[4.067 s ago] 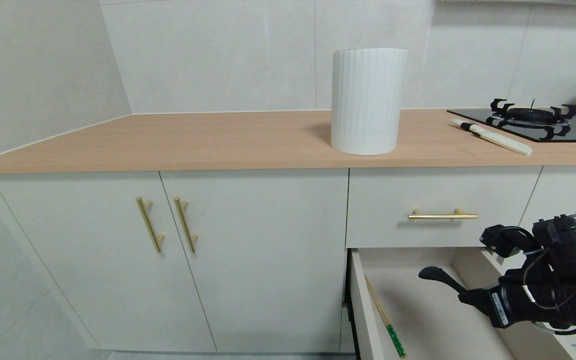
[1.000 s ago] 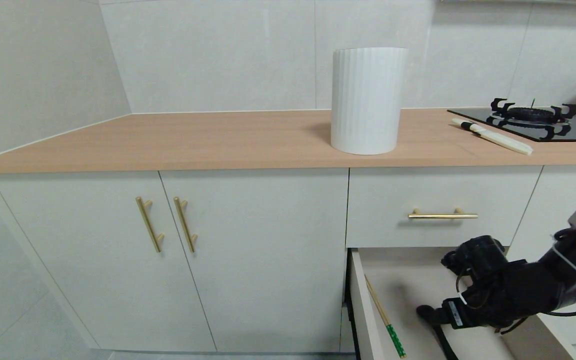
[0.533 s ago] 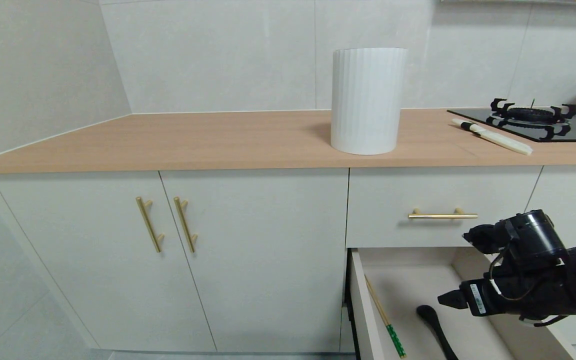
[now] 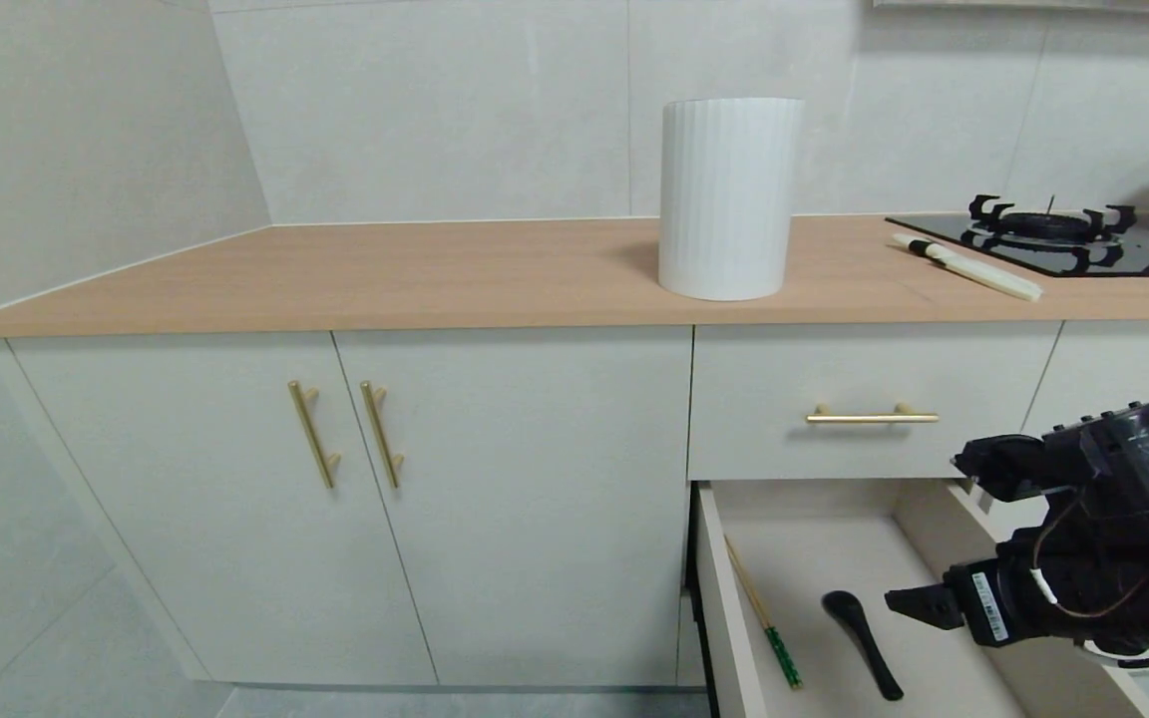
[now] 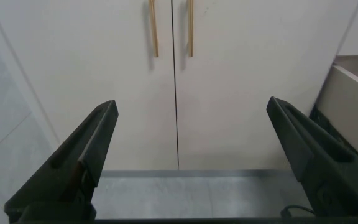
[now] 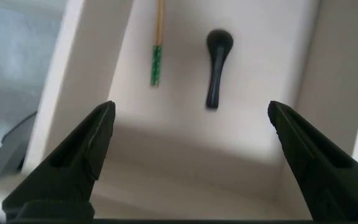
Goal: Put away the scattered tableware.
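Open drawer (image 4: 722, 608): room between chopsticks (image 4: 762, 613) and spoon (image 4: 864, 643)

The drawer (image 4: 834, 548) and hob (image 4: 1113, 261) run past the head view's edges.

Open drawer (image 4: 814, 553) holds chopsticks (image 4: 762, 623) (green-tipped) and black spoon (image 4: 862, 630).

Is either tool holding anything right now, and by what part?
Nothing. The left tool and right tool are open and empty; the black spoon lies loose in the drawer.
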